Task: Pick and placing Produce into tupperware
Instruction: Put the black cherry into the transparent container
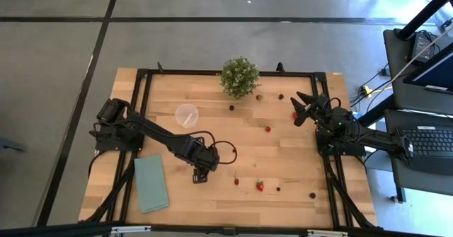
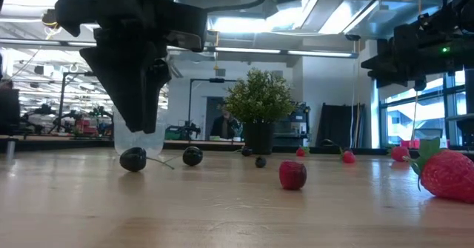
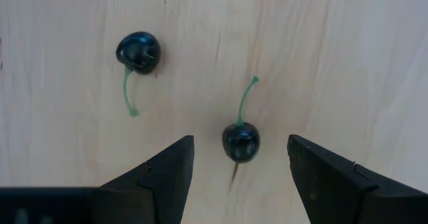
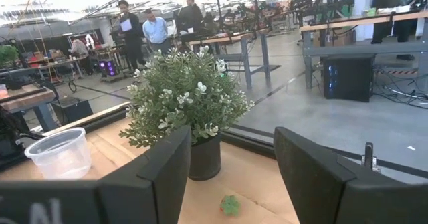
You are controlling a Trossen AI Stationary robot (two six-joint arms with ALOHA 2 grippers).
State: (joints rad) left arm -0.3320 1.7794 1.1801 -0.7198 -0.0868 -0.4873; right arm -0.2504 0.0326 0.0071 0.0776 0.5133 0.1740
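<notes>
Left wrist view shows the left end effector [image 3: 237, 177] spread apart, straddling a dark cherry [image 3: 241, 141] for pickup; the cup [image 1: 187, 114] waits nearby. Right end effector [image 1: 303, 108] idles, fingers apart.

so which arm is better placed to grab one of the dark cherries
Left. Its open tool hangs right over a dark cherry, fingers either side of it. The right tool sits raised at the table's far right, facing the potted plant.

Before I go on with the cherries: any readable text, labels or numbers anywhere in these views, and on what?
No full word can be read in any view.
"N": a partial pale marking on the right arm's own housing, cut off by the picture edge; I cannot tell the rest.
The tupperware, the potted plant, the teal cloth and the wooden table show no print.
The laptop beside the table is too small to read.
</notes>
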